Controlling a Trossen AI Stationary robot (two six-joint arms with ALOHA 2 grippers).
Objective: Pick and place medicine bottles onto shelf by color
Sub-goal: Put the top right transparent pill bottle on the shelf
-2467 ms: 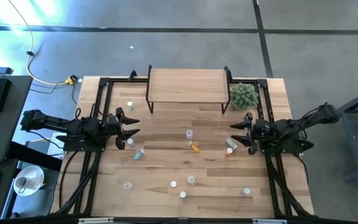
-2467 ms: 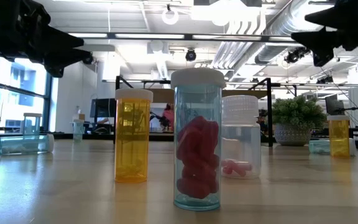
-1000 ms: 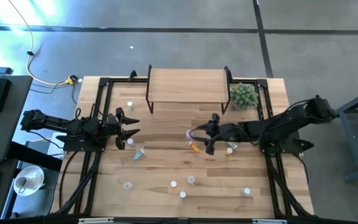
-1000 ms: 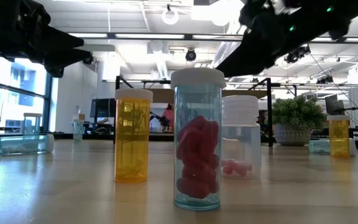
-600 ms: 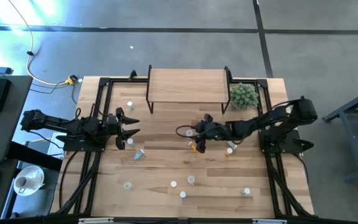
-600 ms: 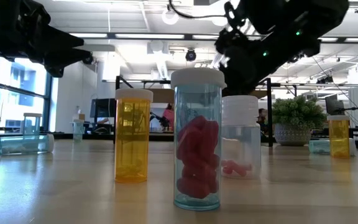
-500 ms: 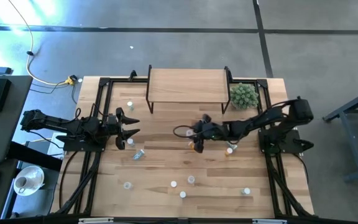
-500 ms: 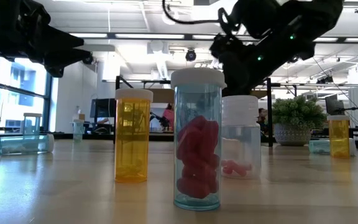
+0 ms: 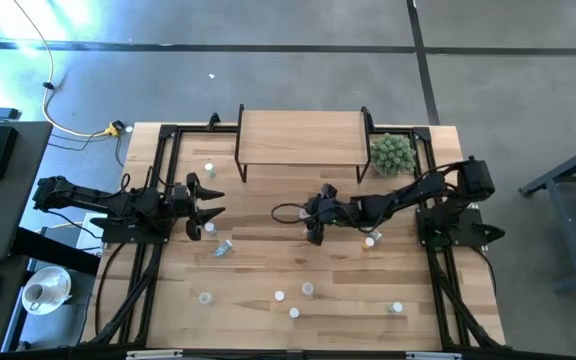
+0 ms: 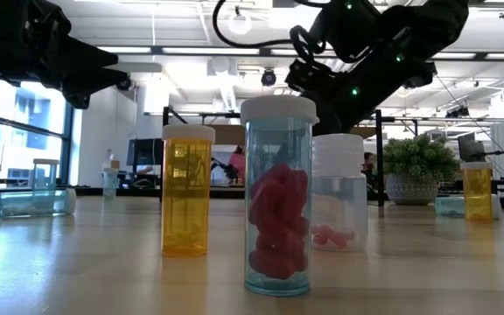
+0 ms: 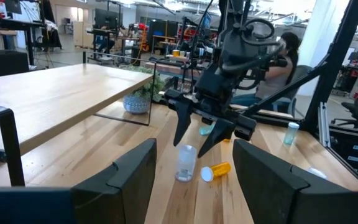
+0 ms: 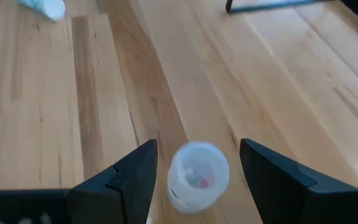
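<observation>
A clear medicine bottle [image 12: 197, 174] with a white cap stands upright at the table's middle, also seen in the left wrist view [image 11: 185, 163]. My right gripper [image 9: 309, 216] hangs open over it, tilted down, one finger on either side of the cap [image 11: 192, 145], touching nothing. An orange bottle [image 11: 215, 170] lies on its side just beside it. The shelf [image 9: 298, 135] stands at the far middle with a bare top. My left gripper [image 9: 211, 205] waits open at the table's left.
A spiky green plant ball [image 9: 392, 153] sits right of the shelf. Several more bottles are scattered: near the front edge [image 9: 294, 312], at the left [image 9: 224, 247], at the right [image 9: 370, 240]. Black frame rails run along both sides.
My right gripper has reached from the right toward the table's middle, sinking and tipping further down until its open fingers stand over the clear bottle. The bottles have kept still.
</observation>
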